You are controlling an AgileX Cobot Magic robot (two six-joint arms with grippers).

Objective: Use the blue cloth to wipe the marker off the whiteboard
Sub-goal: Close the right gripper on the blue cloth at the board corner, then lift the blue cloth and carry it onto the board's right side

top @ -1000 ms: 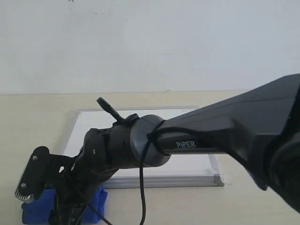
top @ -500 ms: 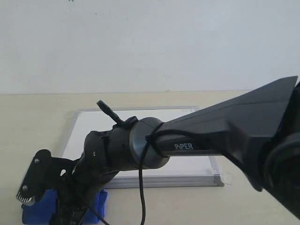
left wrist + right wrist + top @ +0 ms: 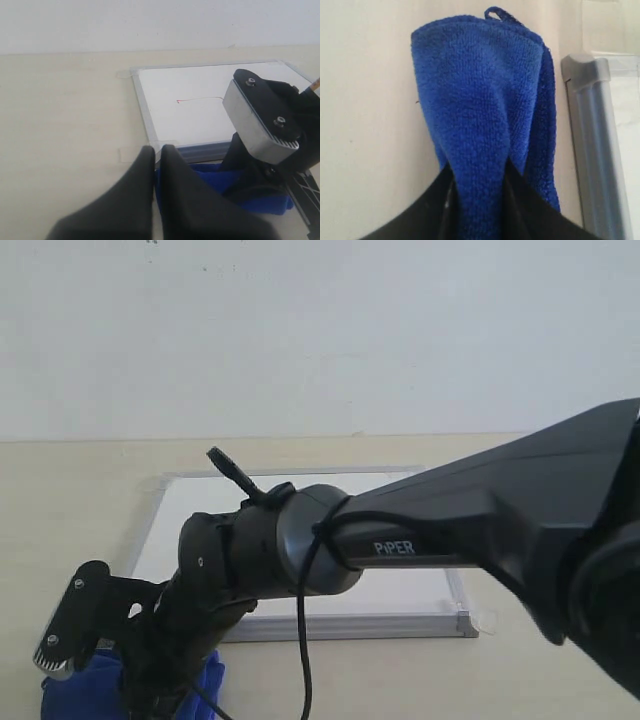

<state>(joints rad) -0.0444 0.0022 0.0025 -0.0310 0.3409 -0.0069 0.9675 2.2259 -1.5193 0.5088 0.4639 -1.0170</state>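
Pinching the blue cloth between its two black fingers, the right end effector is clenched on one end of the bundle, and the rest of the cloth sticks out past the fingertips. From the exterior view that same right end effector sits low at the near left, with the blue cloth bunched under it on the tabletop, just off the whiteboard at its near left corner. I can't tell whether the cloth is fully resting or slightly lifted. The right wrist view shows the cloth just beside the whiteboard frame corner, not on the white surface. The right arm (black, "PiPER" printed on it) stretches across the board from the right side and hides much of it. In the left wrist view the left end effector is clenched with nothing between its fingers, only a thin slit showing, and it points at the near left corner of the whiteboard. The marker is a thin reddish line on the board with a small step at one end, well apart from the blue cloth, which lies past the board's near frame under the right end effector. A plain white wall stands behind the tabletop.
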